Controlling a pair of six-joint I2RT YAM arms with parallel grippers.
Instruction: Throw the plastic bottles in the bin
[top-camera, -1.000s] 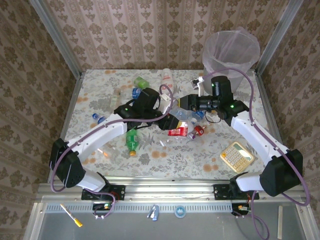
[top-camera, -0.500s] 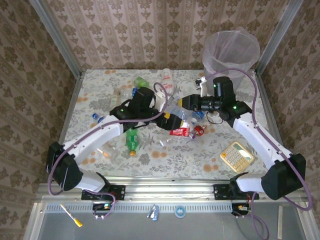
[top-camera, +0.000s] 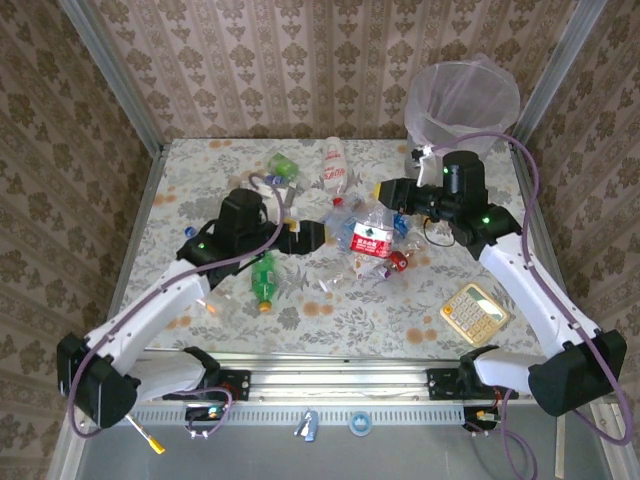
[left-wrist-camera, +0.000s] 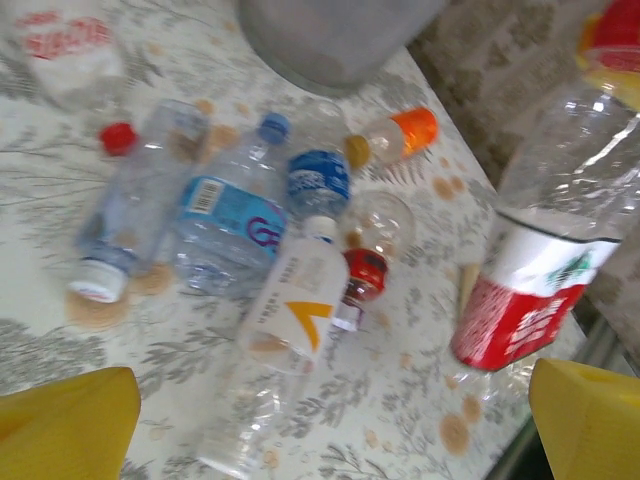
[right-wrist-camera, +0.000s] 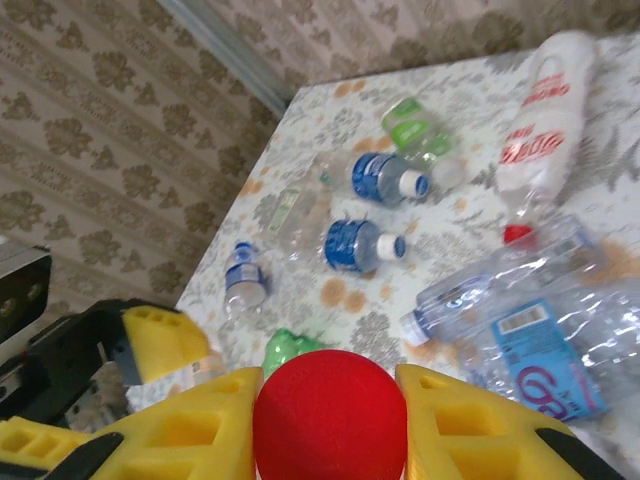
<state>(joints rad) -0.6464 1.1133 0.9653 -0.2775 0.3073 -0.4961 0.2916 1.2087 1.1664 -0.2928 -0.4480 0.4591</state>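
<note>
Carriage to the bin (top-camera: 462, 100) at the far right corner is the step, I judge; right tool (right-wrist-camera: 330, 440) is clamped on the red cap (right-wrist-camera: 330, 400) of a red-labelled bottle (top-camera: 372, 238) hanging over the heap; lift until its body clears the rim, then release above the mouth; left tool (top-camera: 306, 237) stands apart, empty, near it; other bottles (left-wrist-camera: 235, 215) litter the tabletop (top-camera: 200, 170); calculator (top-camera: 474, 312) lies well apart.

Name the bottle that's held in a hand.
The clear bottle with the red label, gripped at its red cap by the right hand; the others lie loose on the table.
</note>
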